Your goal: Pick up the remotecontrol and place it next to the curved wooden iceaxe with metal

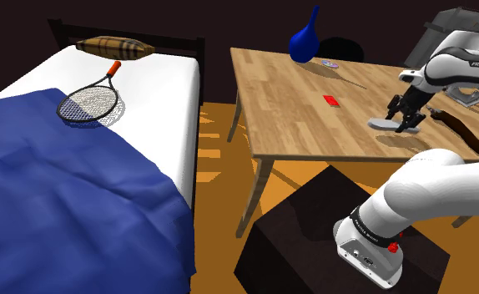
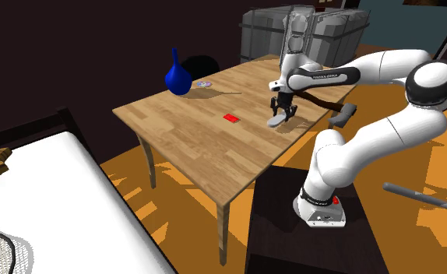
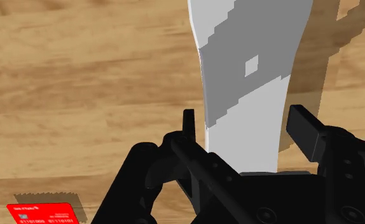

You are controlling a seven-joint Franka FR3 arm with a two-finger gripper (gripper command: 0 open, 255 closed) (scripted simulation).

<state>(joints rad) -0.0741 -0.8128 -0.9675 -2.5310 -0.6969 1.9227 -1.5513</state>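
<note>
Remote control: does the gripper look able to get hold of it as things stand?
Likely yes. The gripper hangs right over the remote control, open fingers either side of it without touching, nothing between them; the red card lies well aside.

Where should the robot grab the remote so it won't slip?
Probably best to pinch the remote across its narrower part, one finger on each long edge, coming straight down from above. It lies flat on the table and is long and thin, so its ends are too far apart to span. The open gripper straddles it that way.
</note>
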